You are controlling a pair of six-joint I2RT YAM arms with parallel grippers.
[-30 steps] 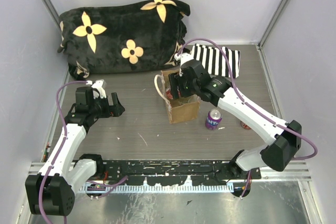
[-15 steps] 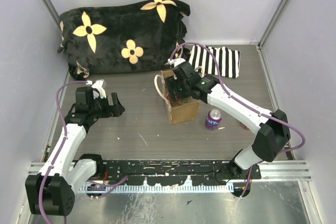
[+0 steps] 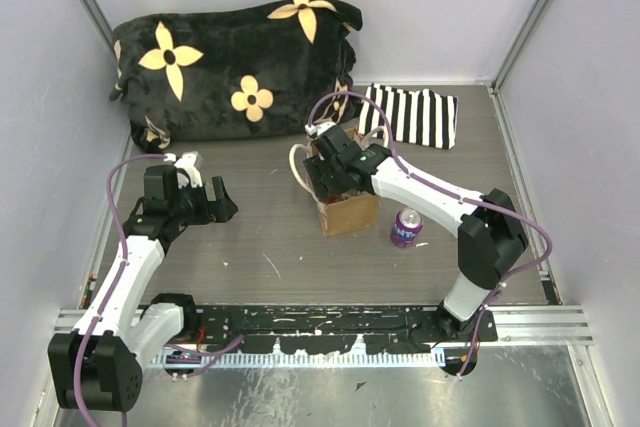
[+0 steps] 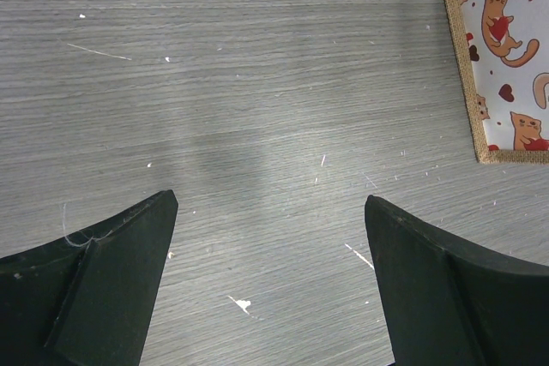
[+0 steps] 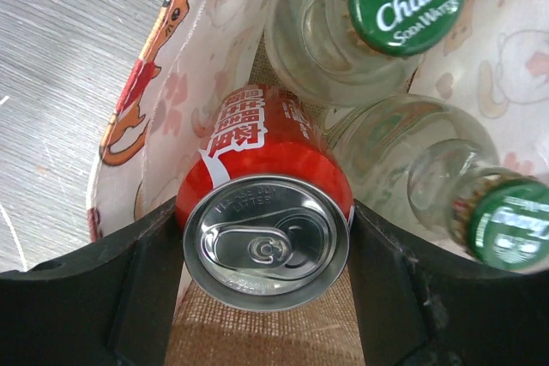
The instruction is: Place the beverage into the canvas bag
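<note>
Your right gripper [image 5: 266,242] is clenched on the red can [image 5: 262,160], one finger touching each side, top facing the camera. The can sits inside the mouth of the bag [image 5: 141,126], low between the cat-print lining on its left and two glass bottles on its right.

Only the right wrist view shows the contents: bottle one [image 5: 343,32] and bottle two [image 5: 403,143], both clear with green caps, packed just beside the can. Burlap shows below the can.

From the top view you get none of that. The right gripper [image 3: 333,172] covers the bag [image 3: 350,215] opening and hides the can. That view does show a purple can [image 3: 405,227] upright on the table just right of the bag, apart from it.

Left gripper [image 3: 218,202] is well left of the bag, low over the table. The left wrist view shows the left gripper [image 4: 270,203] released, jaws wide, nothing between them, with a burlap-edged cat-print corner of the bag [image 4: 506,57] at top right.

The table [image 3: 270,247] is grey woodgrain, scuffed with white flecks. A black flowered blanket [image 3: 235,67] lies at the far left, a striped cloth [image 3: 415,115] behind the bag. Pale walls [image 3: 600,97] on three sides.
</note>
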